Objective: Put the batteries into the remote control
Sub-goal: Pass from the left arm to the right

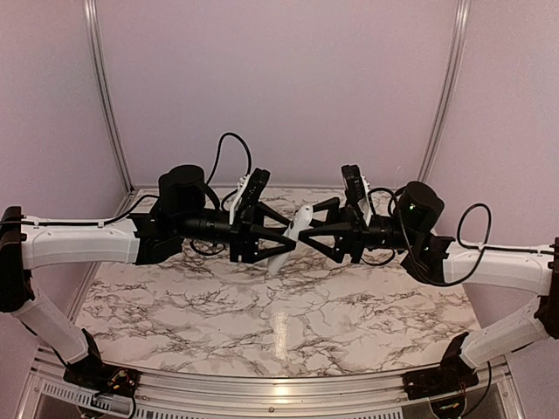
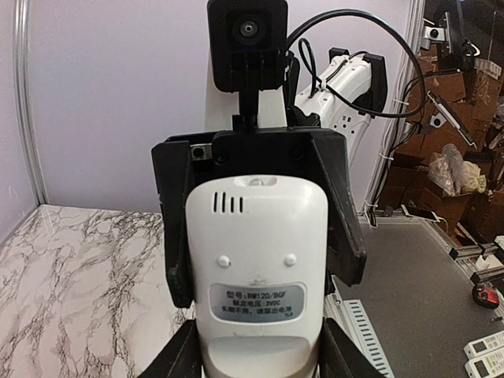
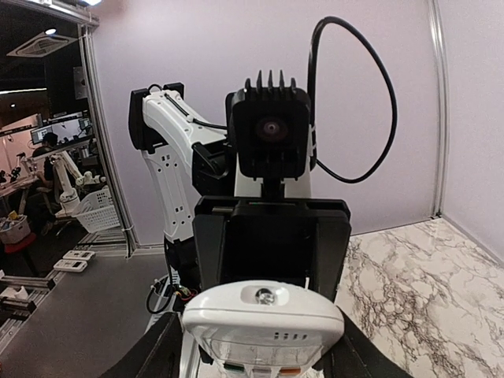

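So the remote control (image 1: 302, 216) is up in the air, tilted, right over the middle of the marble surface (image 1: 262, 323) and not touching it. Both arms meet at it head-on. The left gripper (image 1: 281, 242) comes in from the left and the right gripper (image 1: 307, 232) from the right, tips nearly nose to nose.

In the left wrist view you're looking at the remote's plain white back, with the label sticker (image 2: 257, 302) and a few vent slots. The left fingers (image 2: 179, 356) hug its lower sides, closed up against it. The right arm's black fingers (image 2: 177, 228) flank the upper part, not yet closed up against it.

The right wrist view shows the remote's top end with its little emitter bulb (image 3: 265, 296), and the right fingers (image 3: 161, 350) are still closing in on both sides, so only the left gripper holds it for now.

There's open air all round the remote. The back wall (image 1: 279, 87) and its two metal posts (image 1: 105, 96) are well behind, and the surface's near edge rail (image 1: 262, 384) is well forward by the arm bases.
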`<state>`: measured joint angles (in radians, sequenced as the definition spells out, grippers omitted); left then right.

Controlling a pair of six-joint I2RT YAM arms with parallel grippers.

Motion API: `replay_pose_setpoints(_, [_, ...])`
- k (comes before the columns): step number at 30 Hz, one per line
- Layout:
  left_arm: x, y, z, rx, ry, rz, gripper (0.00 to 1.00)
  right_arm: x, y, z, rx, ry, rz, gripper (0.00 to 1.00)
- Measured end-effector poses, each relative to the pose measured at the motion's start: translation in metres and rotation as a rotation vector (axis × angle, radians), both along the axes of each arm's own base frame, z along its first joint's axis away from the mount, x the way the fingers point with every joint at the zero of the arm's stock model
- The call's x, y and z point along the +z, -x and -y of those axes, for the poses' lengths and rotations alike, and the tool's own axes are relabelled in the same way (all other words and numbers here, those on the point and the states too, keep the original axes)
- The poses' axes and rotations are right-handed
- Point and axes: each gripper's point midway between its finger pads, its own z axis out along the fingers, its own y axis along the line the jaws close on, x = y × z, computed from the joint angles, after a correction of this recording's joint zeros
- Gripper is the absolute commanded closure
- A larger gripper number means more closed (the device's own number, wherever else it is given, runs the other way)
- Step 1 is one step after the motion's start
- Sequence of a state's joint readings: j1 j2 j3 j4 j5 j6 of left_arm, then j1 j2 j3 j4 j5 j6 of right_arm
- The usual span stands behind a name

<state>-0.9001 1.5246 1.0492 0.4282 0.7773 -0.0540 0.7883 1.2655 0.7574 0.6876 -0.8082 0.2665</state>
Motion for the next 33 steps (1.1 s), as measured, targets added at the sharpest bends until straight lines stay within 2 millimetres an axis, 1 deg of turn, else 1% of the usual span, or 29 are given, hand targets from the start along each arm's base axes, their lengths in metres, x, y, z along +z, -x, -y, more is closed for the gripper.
replay_pose_setpoints(4, [0.001, 0.000, 0.000, 0.001, 0.004, -0.006, 0.73, 0.002, -0.003, -0.003, -0.002, -0.007, -0.011, 0.44])
replay_pose_setpoints(6, [0.001, 0.000, 0.000, 0.001, 0.003, -0.009, 0.73, 0.001, -0.005, -0.004, -0.001, -0.006, -0.017, 0.46])
replay_pose_setpoints(11, [0.001, 0.000, 0.000, 0.002, 0.001, -0.017, 0.73, -0.002, -0.007, -0.006, -0.001, -0.003, -0.028, 0.57])
replay_pose_setpoints(14, [0.001, -0.002, 0.000, 0.009, 0.000, -0.033, 0.73, -0.002, -0.007, -0.006, -0.005, -0.004, -0.021, 0.67])
replay_pose_setpoints(15, [0.000, -0.002, 0.000, 0.010, -0.001, -0.035, 0.71, -0.002, -0.008, -0.006, -0.007, -0.003, -0.021, 0.69])
replay_pose_setpoints(16, [0.000, -0.002, 0.001, 0.012, -0.002, -0.033, 0.68, -0.002, -0.008, -0.006, -0.011, -0.003, -0.020, 0.71])
replay_pose_setpoints(20, [-0.002, -0.005, 0.000, 0.018, -0.006, -0.040, 0.41, -0.005, -0.010, -0.006, -0.022, 0.007, -0.030, 0.83])
replay_pose_setpoints(21, [-0.003, -0.006, 0.000, 0.020, -0.009, -0.047, 0.32, -0.006, -0.011, -0.006, -0.027, 0.012, -0.033, 0.87])
replay_pose_setpoints(22, [-0.003, -0.007, 0.000, 0.028, -0.010, -0.044, 0.24, -0.006, -0.012, -0.006, -0.033, 0.018, -0.040, 0.92])
replay_pose_setpoints(23, [-0.004, -0.012, 0.000, 0.051, -0.011, -0.048, 0.18, -0.007, -0.014, -0.006, -0.046, 0.025, -0.048, 0.95])
replay_pose_setpoints(25, [-0.006, -0.025, -0.004, 0.112, -0.016, -0.059, 0.03, -0.009, -0.020, -0.006, -0.075, 0.042, -0.070, 1.00])
replay_pose_setpoints(30, [-0.015, -0.054, -0.025, 0.292, -0.040, -0.088, 0.01, -0.021, -0.040, -0.001, -0.158, 0.107, -0.142, 1.00])
replay_pose_setpoints(33, [-0.009, -0.068, -0.042, 0.416, -0.035, -0.089, 0.01, -0.029, -0.057, 0.004, -0.239, 0.162, -0.194, 1.00])
